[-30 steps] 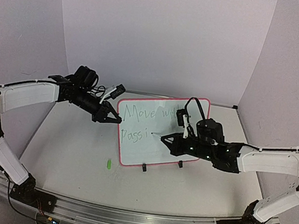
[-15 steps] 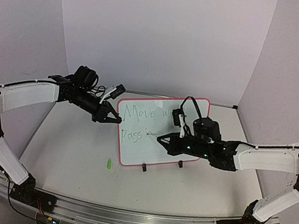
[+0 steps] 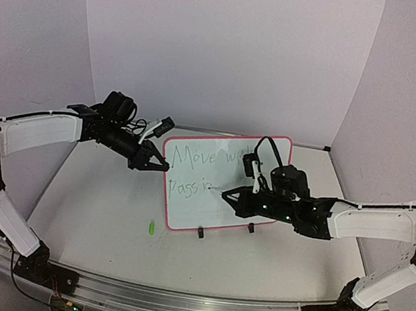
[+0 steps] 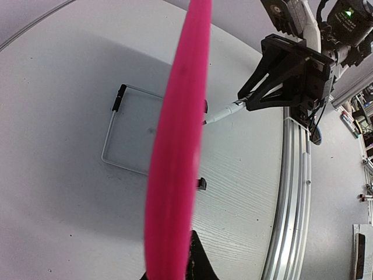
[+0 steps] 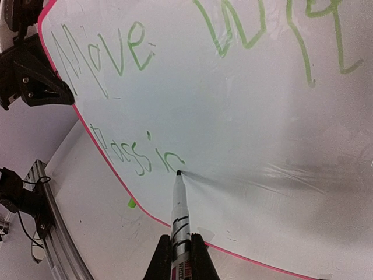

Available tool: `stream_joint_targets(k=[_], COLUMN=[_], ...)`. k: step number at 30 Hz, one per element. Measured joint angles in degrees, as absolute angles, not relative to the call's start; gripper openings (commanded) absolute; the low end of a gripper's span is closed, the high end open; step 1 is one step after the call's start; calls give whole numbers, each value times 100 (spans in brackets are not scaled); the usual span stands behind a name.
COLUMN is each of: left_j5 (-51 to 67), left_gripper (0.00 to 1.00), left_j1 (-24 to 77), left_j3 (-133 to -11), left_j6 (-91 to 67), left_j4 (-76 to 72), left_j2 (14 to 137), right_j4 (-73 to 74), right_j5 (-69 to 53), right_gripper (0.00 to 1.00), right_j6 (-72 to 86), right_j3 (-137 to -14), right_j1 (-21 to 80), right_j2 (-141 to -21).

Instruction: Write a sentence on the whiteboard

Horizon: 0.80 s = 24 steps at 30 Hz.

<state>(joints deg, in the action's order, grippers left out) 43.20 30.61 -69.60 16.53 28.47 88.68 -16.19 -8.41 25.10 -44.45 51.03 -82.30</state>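
The whiteboard (image 3: 194, 208) stands upright mid-table, white with a thin pink frame (image 4: 175, 146). My left gripper (image 3: 162, 167) is shut on its left edge; in the left wrist view one dark finger (image 4: 196, 259) shows beside the blurred frame. The sentence (image 5: 116, 55) is in green: "Move" with more words on the top line, "Passin" (image 5: 140, 156) below. My right gripper (image 5: 180, 259) is shut on a white marker (image 5: 179, 216), whose black tip touches the board just after the "n". From above, the right gripper (image 3: 227, 196) sits in front of the board's lower middle.
A small green marker cap (image 3: 150, 227) lies on the table left of the board's lower corner. The board's wire stand (image 4: 111, 134) and black clip feet (image 3: 201, 233) rest on the table. An aluminium rail (image 3: 175, 299) runs along the near edge.
The right gripper shifted left, then slightly right, with the marker on the board. The second line grew from "Passi" to "Passin". The left arm has not moved.
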Motion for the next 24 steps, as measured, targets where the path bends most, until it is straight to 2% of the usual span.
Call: stream_joint_targets(k=[24], left_j5=[4320], left_gripper=[0], left_j1=[3061], left_j3=[-6960], left_j6=[1656], left_j4=[2847], left_j2=[8868], right_j4=[-1599], right_j5=[-668], right_gripper=[0], right_j6=[2423], right_j3=[-4447], right_j1=[5100], right_j2=[-8077])
